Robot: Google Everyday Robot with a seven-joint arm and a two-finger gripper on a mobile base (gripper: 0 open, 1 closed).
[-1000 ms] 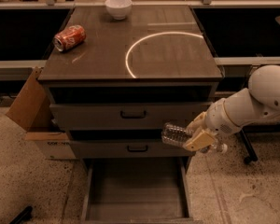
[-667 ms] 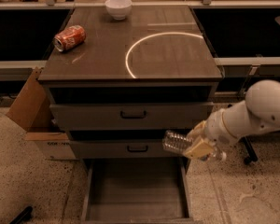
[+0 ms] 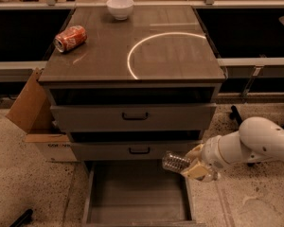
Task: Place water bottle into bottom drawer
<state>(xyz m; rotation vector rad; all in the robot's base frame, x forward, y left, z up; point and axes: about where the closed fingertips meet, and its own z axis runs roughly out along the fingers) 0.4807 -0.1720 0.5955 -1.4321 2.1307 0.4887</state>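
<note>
The gripper (image 3: 188, 165) hangs low at the right front corner of the drawer unit, its fingers (image 3: 199, 171) clenched around the neck end of the water bottle (image 3: 174, 161). The bottle lies roughly level with its free end pointing left, over the right edge of the open bottom drawer (image 3: 137, 193). Carrying it sideways probably suits the shallow tray, where it would have to lie flat. The white arm (image 3: 255, 143) reaches in from the right, likely to stay clear of the two shut upper drawers (image 3: 132, 117) above. The drawer is pulled well out, and its grey floor shows nothing in it, so the bottle is not yet inside. On the dark bench (image 3: 180, 60) above, an orange-red soda can (image 3: 70, 38) lies on its side at the left and a white bowl (image 3: 120, 7) stands at the back, with a bright arc of light (image 3: 146, 44) at the right. An open cardboard box (image 3: 31, 103) leans against the unit's left side on speckled flooring (image 3: 28, 188).
</note>
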